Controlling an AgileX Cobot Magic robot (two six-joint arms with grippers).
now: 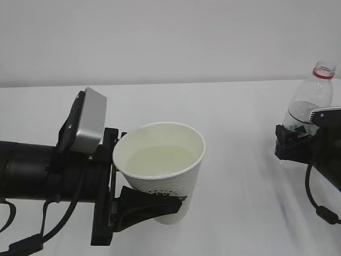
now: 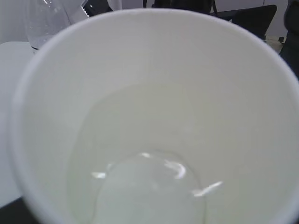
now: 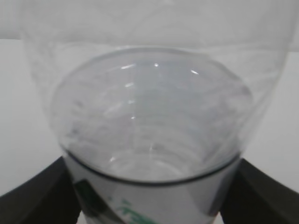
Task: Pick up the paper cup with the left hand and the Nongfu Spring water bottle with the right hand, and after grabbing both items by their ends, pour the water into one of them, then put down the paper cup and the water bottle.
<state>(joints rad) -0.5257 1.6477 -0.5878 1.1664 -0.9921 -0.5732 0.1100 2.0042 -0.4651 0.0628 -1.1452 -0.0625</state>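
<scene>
Cup filled, bottle back upright.

Nearest, the left end effector (image 1: 139,205) clamps the paper cup (image 1: 162,170) low on its wall, tilted above the tabletop (image 1: 234,176), water (image 1: 160,160) pooled inside. Farther right, the right end effector (image 1: 292,140) grips the Nongfu Spring water bottle (image 1: 311,98) upright; pouring looks finished.

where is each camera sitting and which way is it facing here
Exterior view: in front of the table, angled down; shows the left gripper around the paper cup and the right gripper at the Nongfu Spring water bottle.
Left wrist view: just behind the cup, looking into the water; no robot parts visible.
Right wrist view: pressed against the bottle, black fingers at both sides.
Shared: the bottle appears in all three views.
</scene>
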